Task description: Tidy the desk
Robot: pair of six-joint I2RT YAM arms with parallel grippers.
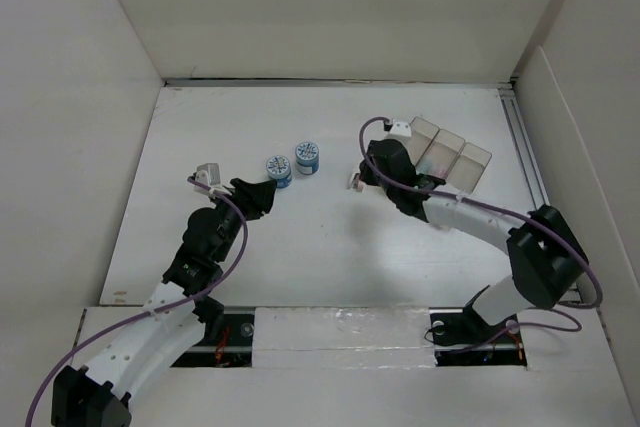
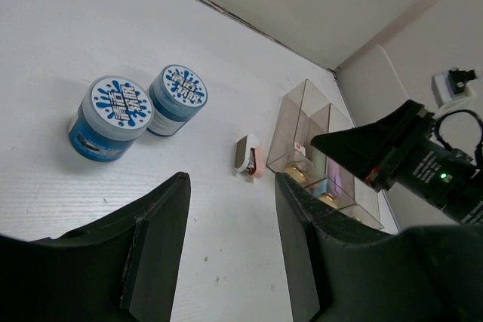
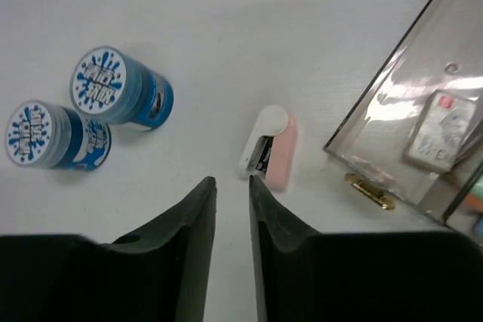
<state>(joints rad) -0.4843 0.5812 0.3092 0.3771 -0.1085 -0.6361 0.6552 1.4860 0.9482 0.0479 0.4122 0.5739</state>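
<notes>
A large, flat, matte white rectangular desk [image 1: 330, 247] has white panel walls around it and a metal rail [image 1: 522, 142] along its right edge. Left of centre stand a small round blue jar with a blue-printed white lid [image 1: 277, 169] and a matching second jar [image 1: 307, 157], side by side. Toward the right lies a small pink-and-white stapler [image 1: 354, 183], and near it a clear plastic three-compartment tray [image 1: 450, 152].

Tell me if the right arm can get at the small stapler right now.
Probably yes: the right claw hangs just short of the stapler, bare desk between them; the tray sits off to the side.
</notes>
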